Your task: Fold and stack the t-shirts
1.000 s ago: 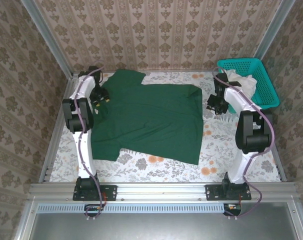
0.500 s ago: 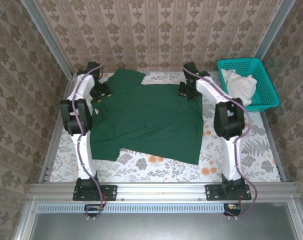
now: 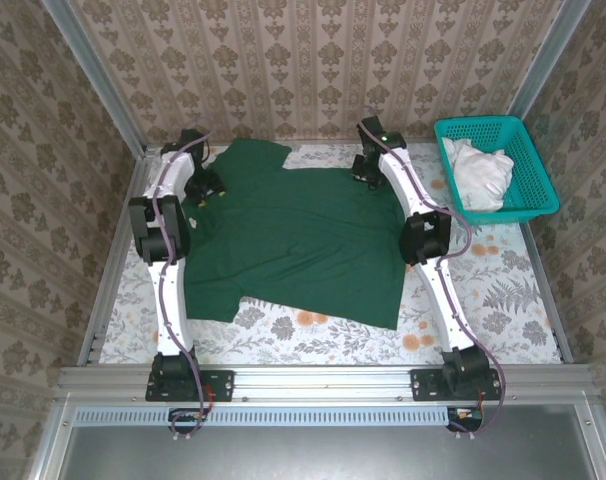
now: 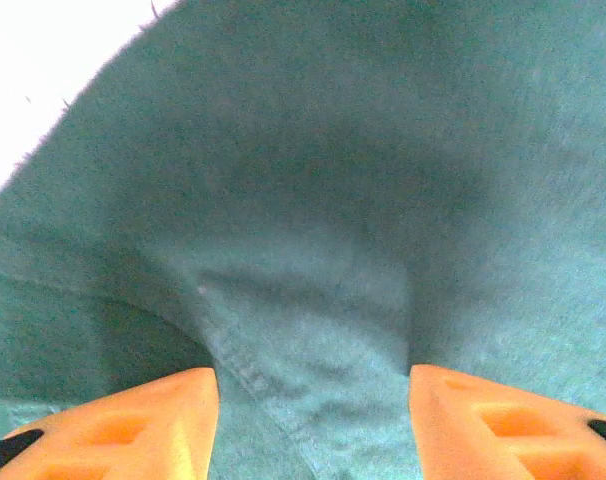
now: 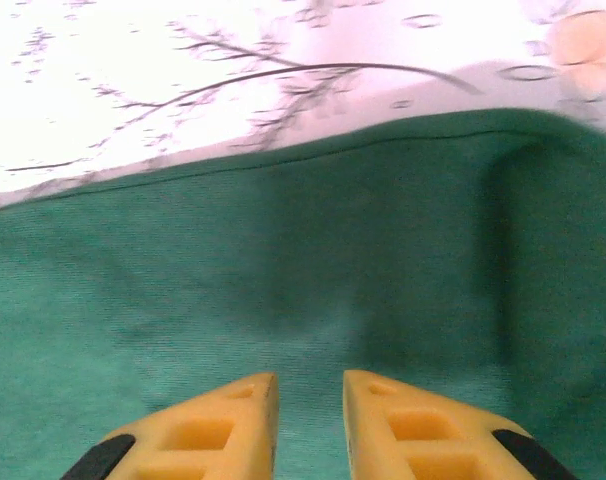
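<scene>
One dark green shirt (image 3: 293, 235) lies spread flat on the flowered table (image 3: 473, 290). It is left of the teal basket (image 3: 539, 208) and apart from it, with a strip of bare cover between the two. The shirt's edge nearest the arm bases is uneven. The sleeve on the side far from the basket reaches toward the back of the table.

The basket stands at the table's back right corner and holds a crumpled white cloth (image 3: 480, 172).

The left gripper (image 3: 205, 186) sits at the shirt's edge farthest from the basket, beside that sleeve. In its wrist view the orange fingers (image 4: 133, 425) stand well apart. Green cloth lies below the open gap between them, not gripped.

The right gripper (image 3: 367, 170) is at the shirt's back corner on the basket side, with bare table between it and the basket. In its wrist view the yellow fingers (image 5: 218, 425) are drawn close together, leaving a slim gap with nothing in it. They are over green cloth just inside the shirt's stitched edge, and the pale flowered cover shows beyond that edge. Whether the tips touch the cloth cannot be told.
</scene>
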`<state>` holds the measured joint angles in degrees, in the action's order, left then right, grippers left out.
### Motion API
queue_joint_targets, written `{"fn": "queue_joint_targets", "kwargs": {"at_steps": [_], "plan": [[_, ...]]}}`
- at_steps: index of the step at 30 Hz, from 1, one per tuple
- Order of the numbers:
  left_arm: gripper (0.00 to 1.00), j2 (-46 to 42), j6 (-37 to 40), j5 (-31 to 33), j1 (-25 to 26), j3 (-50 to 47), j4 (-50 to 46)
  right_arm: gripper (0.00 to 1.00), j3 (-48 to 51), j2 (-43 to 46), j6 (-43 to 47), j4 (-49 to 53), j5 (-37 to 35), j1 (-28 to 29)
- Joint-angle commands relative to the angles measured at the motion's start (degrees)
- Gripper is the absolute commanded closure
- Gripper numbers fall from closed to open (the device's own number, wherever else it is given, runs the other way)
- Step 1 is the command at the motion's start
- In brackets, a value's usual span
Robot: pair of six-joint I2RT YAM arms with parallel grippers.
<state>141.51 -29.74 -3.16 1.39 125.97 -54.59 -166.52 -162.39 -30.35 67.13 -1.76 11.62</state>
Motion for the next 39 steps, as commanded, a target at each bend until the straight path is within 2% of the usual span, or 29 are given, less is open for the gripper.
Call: {"fn": "queue_joint_targets", "kwargs": {"at_steps": [1,7,15,19,23,26,31,34,36,39], "plan": [[0.46,3.87,-1.61,4.1,-2.08,2.02,-2.74,0.74,-3.07,-0.4,3.23,7.18,-3.08,-2.49],[0.46,4.85,-2.69,6.66,-4.44,4.58,-3.74,0.73,-3.17,0.49,6.71,7.84,-5.86,-5.77],[0.45,2.6,-2.95,3.65,-6.37,6.22,-2.61,0.72,-3.69,5.17,8.56,7.94,-8.15,-7.11],[0.39,-0.5,-3.04,0.25,-5.83,6.13,-1.35,0.69,-5.78,8.57,9.25,11.76,-9.2,-5.56],[0.28,-4.9,-3.26,-1.27,-4.93,5.23,-1.15,0.65,-15.81,8.66,9.86,20.38,-9.84,-2.24],[0.21,-9.95,-3.29,-0.16,-4.01,0.4,0.64,0.58,-15.93,11.33,9.95,25.4,-8.84,0.55],[0.19,-21.18,-4.67,2.65,-1.79,-13.15,1.08,0.49,-15.94,13.62,8.04,33.22,-8.31,2.55],[0.19,-27.45,-2.94,4.74,0.92,-21.29,-2.03,0.41,-15.54,16.05,7.24,35.67,-7.77,1.56],[0.18,-31.89,-1.53,6.04,2.87,-26.67,-2.73,0.39,-14.04,18.49,7.04,35.86,-7.24,0.01],[0.19,-36.48,-1.69,7.15,4.58,-33.05,-5.09,0.38,-10.37,22.41,7.12,35.92,-1.77,-3.44]]}}
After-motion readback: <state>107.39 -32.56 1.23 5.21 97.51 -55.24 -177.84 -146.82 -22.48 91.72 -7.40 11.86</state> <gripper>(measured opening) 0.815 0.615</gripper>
